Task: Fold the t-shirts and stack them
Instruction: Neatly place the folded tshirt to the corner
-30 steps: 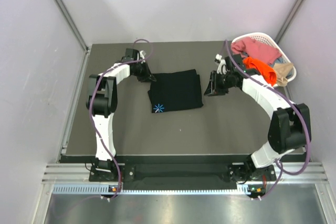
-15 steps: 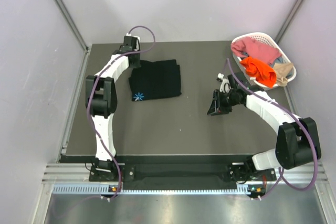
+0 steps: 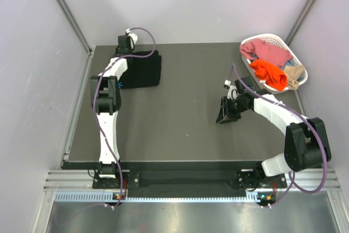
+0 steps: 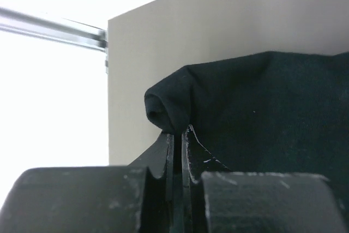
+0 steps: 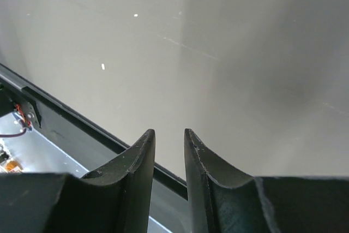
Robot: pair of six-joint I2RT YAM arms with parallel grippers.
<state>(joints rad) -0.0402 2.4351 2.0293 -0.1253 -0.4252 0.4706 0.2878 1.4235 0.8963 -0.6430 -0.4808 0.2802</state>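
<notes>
Top view: the black t-shirt lies folded in the desk's far left corner. Your left arm reaches to the shirt's far left edge. A white slatted basket in the far right corner holds a pink t-shirt, an orange t-shirt and a beige garment. Your right arm ends over bare desk, right of centre.

Left wrist view: the left fingers are pressed together, pinching a rolled fold of the black t-shirt's edge.

Right wrist view: the right fingers stand slightly apart with nothing between them, above bare desk by its near edge.
</notes>
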